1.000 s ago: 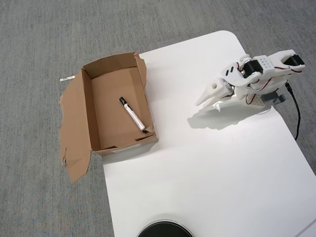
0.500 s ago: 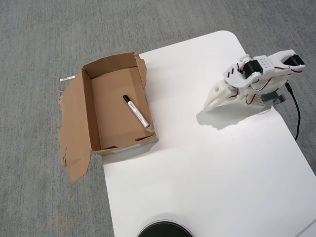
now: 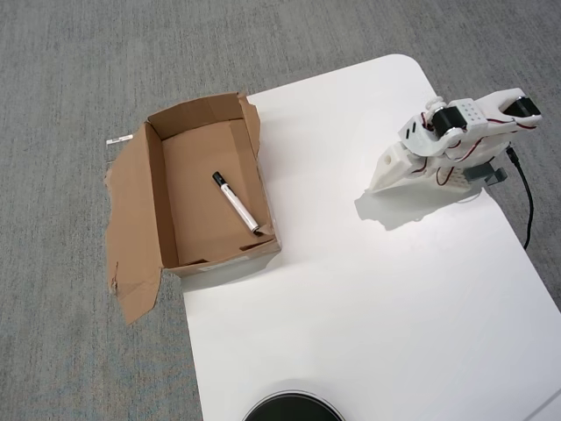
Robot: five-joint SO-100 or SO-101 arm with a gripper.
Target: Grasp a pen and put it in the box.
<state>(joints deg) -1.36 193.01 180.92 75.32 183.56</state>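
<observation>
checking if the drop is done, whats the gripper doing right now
Gripper: empty, folded back over the white table; closed. The pen lies in the box.

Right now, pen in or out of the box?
In. The pen lies flat on the floor of the box, diagonal, near its right wall in the overhead view.
</observation>
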